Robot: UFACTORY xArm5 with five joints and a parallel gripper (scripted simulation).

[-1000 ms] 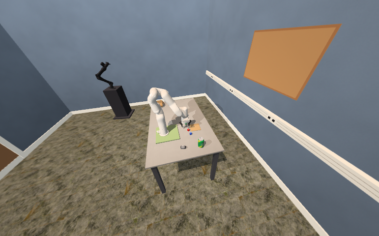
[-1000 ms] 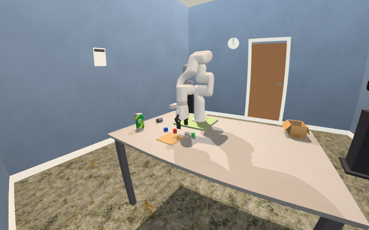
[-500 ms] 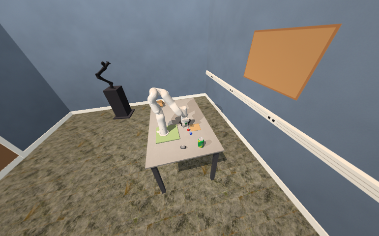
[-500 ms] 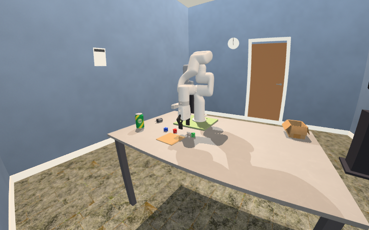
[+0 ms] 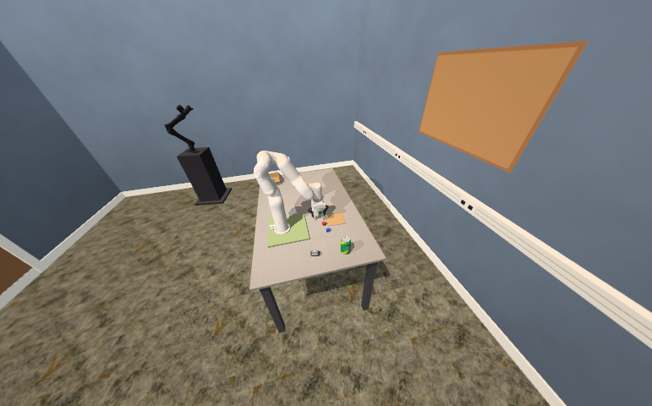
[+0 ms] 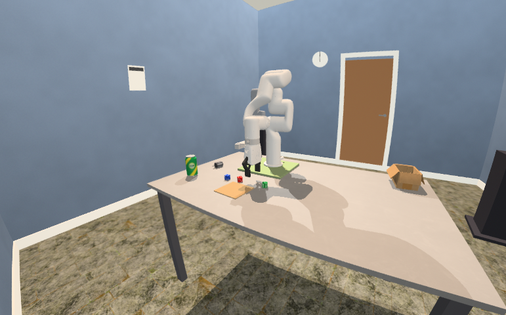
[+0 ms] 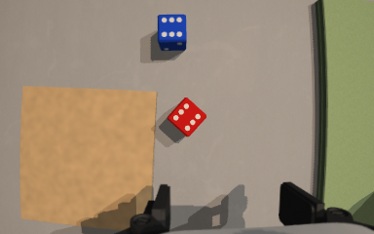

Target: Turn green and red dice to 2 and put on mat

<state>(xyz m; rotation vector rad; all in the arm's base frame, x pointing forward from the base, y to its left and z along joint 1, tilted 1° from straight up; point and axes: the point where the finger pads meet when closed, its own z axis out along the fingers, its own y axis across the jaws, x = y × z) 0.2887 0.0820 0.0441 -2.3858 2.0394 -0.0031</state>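
Note:
The red die (image 5: 324, 223) (image 6: 239, 179) (image 7: 187, 117) lies flat on the table just beside the mat, turned at an angle, 6 on top. The blue die (image 5: 328, 229) (image 6: 227, 177) (image 7: 172, 29) lies flat off the mat, 6 on top. The green die (image 5: 320, 212) (image 6: 264, 184) stands on the table off the mat, outside the wrist view; its top number is too small to read. The orange mat (image 5: 336, 219) (image 6: 231, 190) (image 7: 87, 146) bears no die. My gripper (image 5: 318, 215) (image 6: 252, 170) (image 7: 225, 202) is open and empty, above the table near the red and green dice.
A green board (image 5: 293, 237) (image 6: 283, 172) (image 7: 361, 97) lies under the arm's base. A green and yellow can (image 5: 345, 245) (image 6: 191, 165) stands past the blue die, with a small dark object (image 5: 315, 253) (image 6: 218, 165) nearby. An open cardboard box (image 5: 276, 178) (image 6: 405, 179) stands at the table's far end.

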